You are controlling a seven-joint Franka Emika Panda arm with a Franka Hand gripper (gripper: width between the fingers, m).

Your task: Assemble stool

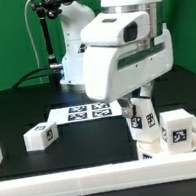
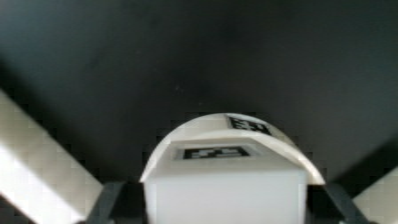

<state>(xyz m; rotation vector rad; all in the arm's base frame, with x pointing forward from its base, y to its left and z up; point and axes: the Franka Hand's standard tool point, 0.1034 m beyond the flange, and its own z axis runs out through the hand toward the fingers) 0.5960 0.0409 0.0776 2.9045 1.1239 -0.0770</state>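
Arm bent fwd, tool [image 1: 139, 112] pointing down, clamped on leg [image 1: 144, 126].

No legible text or numbers anywhere.

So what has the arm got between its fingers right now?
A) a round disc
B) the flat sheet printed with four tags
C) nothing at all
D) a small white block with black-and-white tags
D: the wrist view shows a tagged white block sitting clamped between the two fingers.
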